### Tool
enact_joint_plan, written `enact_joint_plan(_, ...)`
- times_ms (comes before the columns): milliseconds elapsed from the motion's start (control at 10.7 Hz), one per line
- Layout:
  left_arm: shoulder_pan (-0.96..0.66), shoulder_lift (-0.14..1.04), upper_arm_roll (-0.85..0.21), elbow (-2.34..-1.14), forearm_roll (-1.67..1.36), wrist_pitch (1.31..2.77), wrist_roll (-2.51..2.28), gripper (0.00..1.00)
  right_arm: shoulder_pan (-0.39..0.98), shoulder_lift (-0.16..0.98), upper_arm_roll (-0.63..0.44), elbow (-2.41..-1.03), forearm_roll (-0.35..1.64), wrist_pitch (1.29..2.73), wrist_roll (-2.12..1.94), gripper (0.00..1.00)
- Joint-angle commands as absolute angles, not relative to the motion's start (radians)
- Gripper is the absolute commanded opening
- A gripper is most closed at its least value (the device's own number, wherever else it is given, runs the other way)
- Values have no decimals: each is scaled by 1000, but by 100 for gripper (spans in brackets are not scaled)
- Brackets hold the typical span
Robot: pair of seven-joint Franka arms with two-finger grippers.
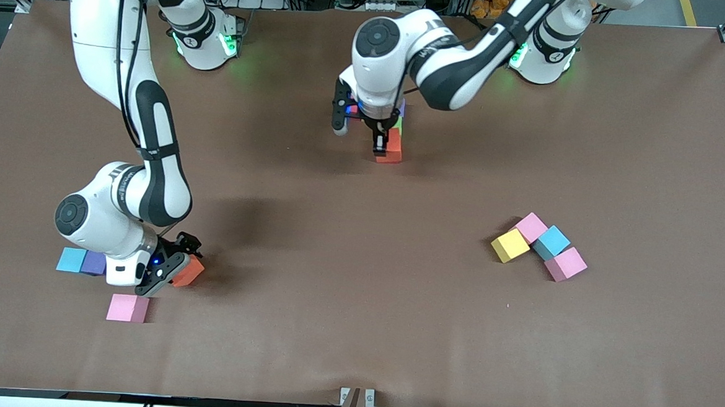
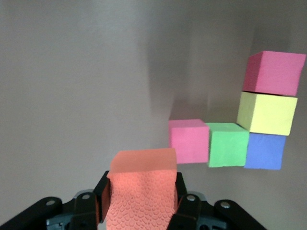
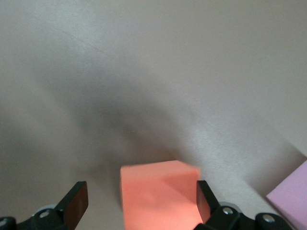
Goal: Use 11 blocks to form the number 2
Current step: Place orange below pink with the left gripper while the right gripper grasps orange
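Front view: left pincer (image 1: 380,147) raised at mid counter (image 1: 356,327), clenched on an orange block (image 1: 390,150) at the camera-side end of a partly built figure under the wrist. Right pincer (image 1: 170,266) low toward the right arm's end, released, straddling a second orange block (image 1: 189,272). Spare blocks: blue (image 1: 71,260) + purple (image 1: 94,263) beside it, pink (image 1: 128,308) nearer cam. Loose cluster (image 1: 540,246) of four toward the left arm's end.

Left wrist view: held cube (image 2: 141,189) squashed a bit betw. pads, so foam looks soft, light. Started digit (image 2: 240,129) near: pink, green, blue row, yellow + pink off its end.

Right wrist view: fingers (image 3: 76,201) wide either side of orange cube (image 3: 160,194), not touching. Best grip prob. flat opposite faces, mid-height, gentle squeeze.
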State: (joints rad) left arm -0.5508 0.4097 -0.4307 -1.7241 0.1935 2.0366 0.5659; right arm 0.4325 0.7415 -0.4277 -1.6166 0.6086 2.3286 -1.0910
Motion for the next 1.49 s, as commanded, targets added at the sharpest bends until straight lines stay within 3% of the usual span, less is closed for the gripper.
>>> enact_joint_plan(0, -587, 466, -417, -1713, 222, 2101, 552, 33, 400, 775, -410, -1556, 638, 2309, -1124, 100)
enact_joint_plan(373, -704, 546, -327, -1657, 212, 2143, 477, 33, 384, 784, -405, -1551, 652, 2281, -1150, 100)
enact_joint_plan(559, -710, 572, -327, -1657, 209, 2195, 431, 33, 359, 787, -391, -1551, 733, 2195, -1149, 100)
enact_joint_plan(1398, -767, 615, -324, -1700, 345, 2233, 408, 33, 354, 842, -393, -1457, 649, 2203, -1451, 100)
